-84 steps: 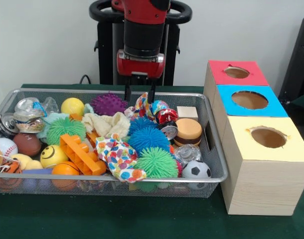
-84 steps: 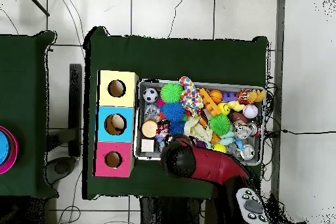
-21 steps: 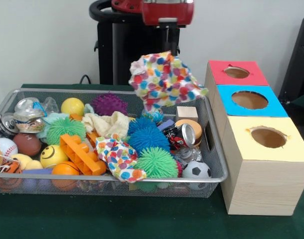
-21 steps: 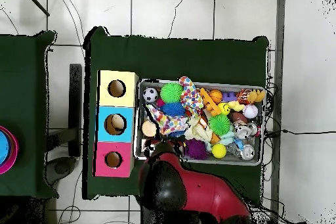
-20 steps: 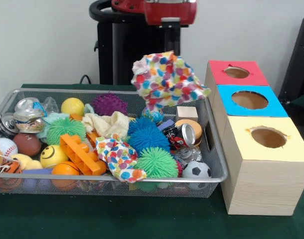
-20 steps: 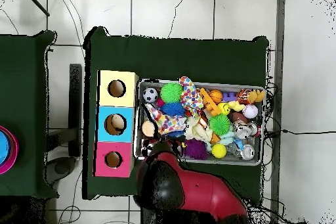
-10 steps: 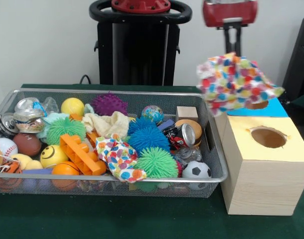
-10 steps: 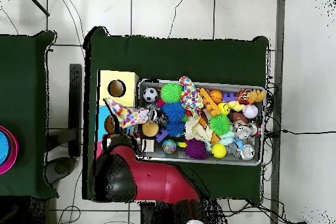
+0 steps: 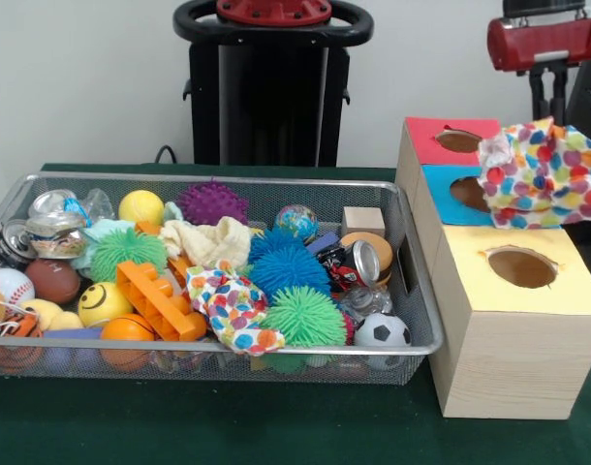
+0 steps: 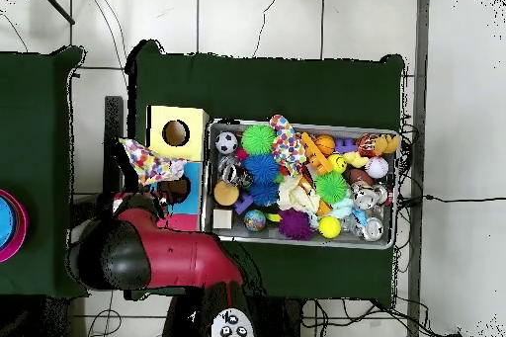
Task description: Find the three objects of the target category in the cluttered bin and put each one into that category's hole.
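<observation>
My gripper (image 9: pixel 552 114) is shut on a spotted cloth (image 9: pixel 543 174) and holds it in the air over the blue-surround box, just behind the yellow-surround hole (image 9: pixel 521 266). In the overhead view the cloth (image 10: pixel 148 163) hangs over the outer side of the blue box, beside the yellow hole (image 10: pixel 176 132). A second spotted cloth (image 9: pixel 233 308) lies at the front middle of the wire mesh bin (image 9: pixel 218 346). It also shows in the overhead view (image 10: pixel 287 142) at the bin's (image 10: pixel 306 241) far rim.
The red-surround hole (image 9: pixel 459 141) is farthest back; the blue-surround hole (image 9: pixel 468 191) is half hidden by the cloth. The bin holds spiky balls (image 9: pixel 303 315), a cream cloth (image 9: pixel 208 240), an orange brick (image 9: pixel 158 298), cans and a soccer ball (image 9: pixel 381 330).
My gripper has lifted the spotted cloth out of the bin's back and carried it right in the front view, from above the bin to above the boxes.
</observation>
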### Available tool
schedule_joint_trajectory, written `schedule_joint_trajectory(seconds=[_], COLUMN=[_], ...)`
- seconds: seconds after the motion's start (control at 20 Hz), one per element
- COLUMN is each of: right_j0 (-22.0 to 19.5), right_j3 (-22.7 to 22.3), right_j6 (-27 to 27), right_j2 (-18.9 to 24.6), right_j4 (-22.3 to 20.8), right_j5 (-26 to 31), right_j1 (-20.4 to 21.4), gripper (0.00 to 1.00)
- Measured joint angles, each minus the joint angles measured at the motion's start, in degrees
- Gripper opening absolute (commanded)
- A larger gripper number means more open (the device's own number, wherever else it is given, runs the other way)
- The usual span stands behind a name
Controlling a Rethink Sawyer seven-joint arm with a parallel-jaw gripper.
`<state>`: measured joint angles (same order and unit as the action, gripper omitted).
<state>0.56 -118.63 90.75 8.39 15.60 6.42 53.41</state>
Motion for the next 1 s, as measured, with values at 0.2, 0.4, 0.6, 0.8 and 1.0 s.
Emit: schedule_joint_trajectory(seconds=[0.2, 0.4, 0.6, 0.8, 1.0], right_j0=[0.2, 0.2, -0.1, -0.9, -0.9], right_j3=[1.7, 3.6, 4.6, 5.2, 5.8], right_j6=[0.0, 0.0, 0.0, 0.0, 0.0], right_j2=[-0.2, -1.0, -1.9, -2.9, -3.7], right_j4=[1.0, 1.3, 1.3, 1.3, 1.3], right_j5=[-1.9, -5.7, -8.1, -9.2, -9.2], right_j1=[-2.5, -5.8, -8.6, -11.0, -12.0], gripper=[0.00, 0.00, 0.00, 0.00, 0.00])
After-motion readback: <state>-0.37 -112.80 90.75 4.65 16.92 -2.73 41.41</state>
